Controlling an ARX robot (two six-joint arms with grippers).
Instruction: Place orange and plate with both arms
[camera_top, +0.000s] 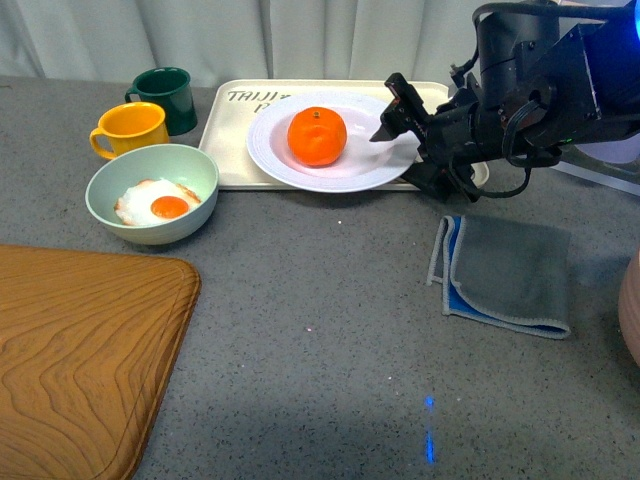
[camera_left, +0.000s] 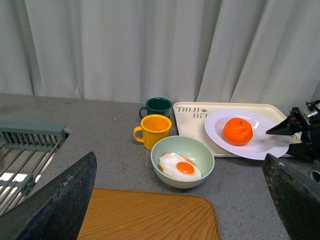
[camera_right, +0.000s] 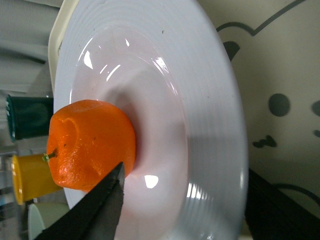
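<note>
The orange (camera_top: 317, 136) sits in the well of the white ridged plate (camera_top: 270, 155), which rests on the cream bear tray (camera_top: 232, 150). My right gripper (camera_top: 412, 150) is open at the plate's right rim, one finger over the rim and one by its outer edge, holding nothing. In the right wrist view the orange (camera_right: 90, 145) and the plate's rim (camera_right: 220, 125) fill the frame between the fingers. My left gripper (camera_left: 180, 200) is open and empty, back above the wooden board (camera_left: 150, 215); it sees the orange (camera_left: 238, 131) and the plate (camera_left: 270, 147) far off.
A pale green bowl (camera_top: 105, 205) with a fried egg, a yellow mug (camera_top: 130, 129) and a dark green mug (camera_top: 167, 98) stand left of the tray. A grey-blue folded cloth (camera_top: 505, 272) lies right of centre. A wooden board (camera_top: 80, 350) is at front left. A dish rack (camera_left: 25, 150) shows in the left wrist view.
</note>
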